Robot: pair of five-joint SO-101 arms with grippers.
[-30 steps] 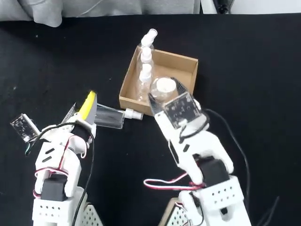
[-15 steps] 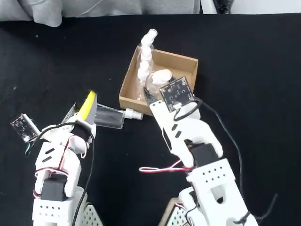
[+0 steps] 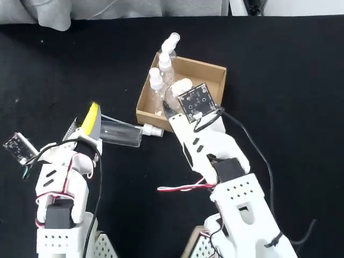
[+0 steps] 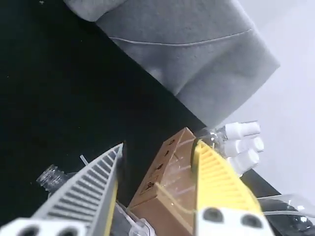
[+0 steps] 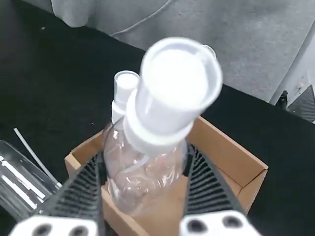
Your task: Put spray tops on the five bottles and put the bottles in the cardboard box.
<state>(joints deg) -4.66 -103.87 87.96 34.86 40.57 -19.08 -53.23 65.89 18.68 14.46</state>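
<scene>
1. Near left, the left tool (image 4: 158, 147) has its fingers apart. An uncapped bottle (image 3: 122, 134) lies on its side on the counter (image 3: 279, 107) just past them, its white spray top (image 3: 152, 130) lying loose at the end toward the box. I can't tell whether the fingers touch it.
2. Further in and to the right, the right tool (image 5: 145, 155) is clamped on the fourth bottle (image 5: 147, 182), spray top (image 5: 170, 93) on and neck up, over the near-left part of the cardboard box (image 3: 207, 72).
3. Inside the box, three capped bottles (image 3: 156, 80) stand along the left wall, and the farthest pokes over the far rim.
4. My guess is that this is the boxing step. The next move calls for lowering the held bottle beside those three and letting go without nudging them. After that, only the lying bottle is left to cap and fetch.
5. Far back, a grey cloth (image 3: 123, 8) hangs over the counter's edge.
</scene>
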